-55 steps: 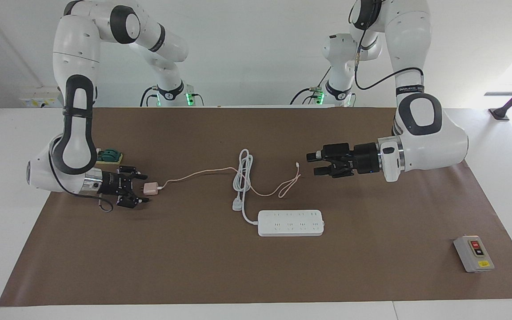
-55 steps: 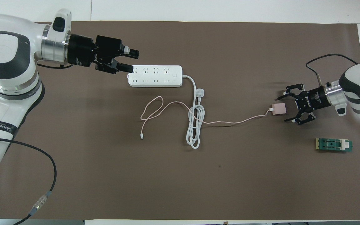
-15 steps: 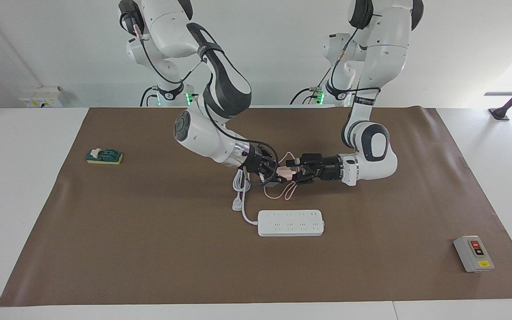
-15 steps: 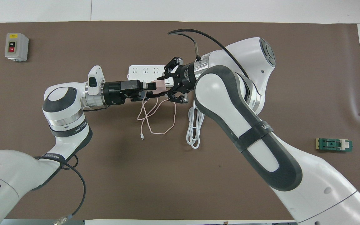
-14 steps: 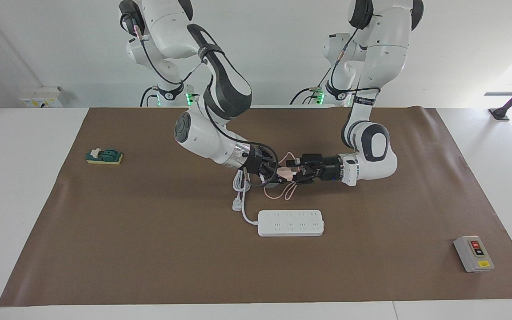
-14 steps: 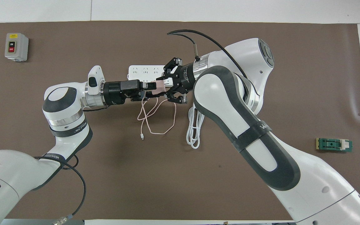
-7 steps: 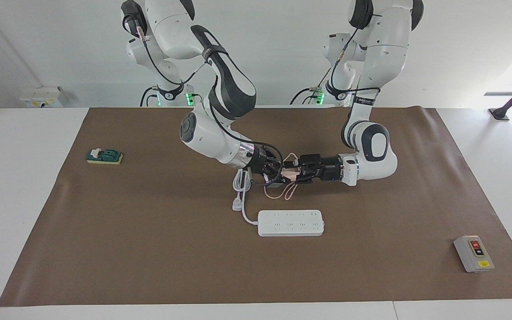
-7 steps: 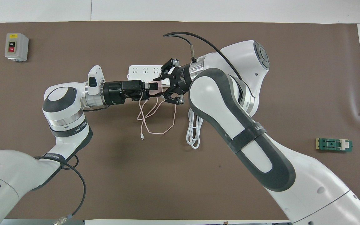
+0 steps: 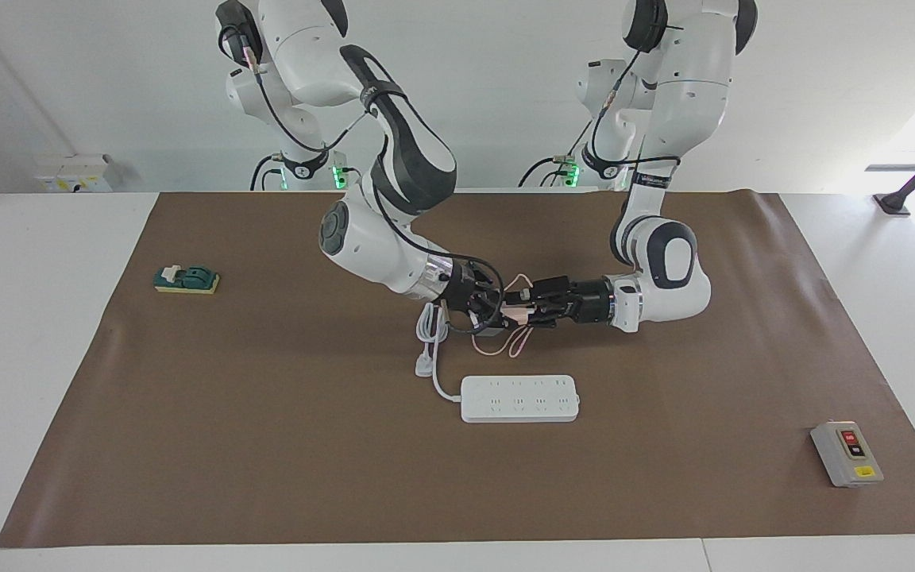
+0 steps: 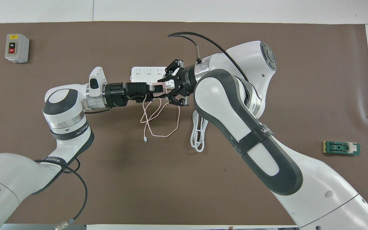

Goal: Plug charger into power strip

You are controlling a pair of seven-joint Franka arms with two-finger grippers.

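The pale-pink charger (image 9: 515, 312) (image 10: 159, 87) is held up in the air between my two grippers, over the mat just nearer to the robots than the power strip. My right gripper (image 9: 497, 306) (image 10: 165, 88) is shut on it. My left gripper (image 9: 527, 306) (image 10: 152, 88) meets it from the other end, open, with its fingers around the charger. The thin pink cable (image 9: 515, 343) (image 10: 158, 127) hangs down and loops on the mat. The white power strip (image 9: 519, 398) (image 10: 145, 72) lies flat; in the overhead view the grippers cover much of it.
The strip's thick white cord (image 9: 431, 326) (image 10: 198, 134) lies coiled beside the pink cable, and its white plug (image 9: 424, 365) lies next to the strip. A grey button box (image 9: 847, 453) (image 10: 17, 48) sits at the left arm's end. A green block (image 9: 187, 279) (image 10: 341, 148) sits at the right arm's end.
My right gripper picked up the charger at its end of the table and carried it to the middle. In the last half second my left gripper stayed still around the charger.
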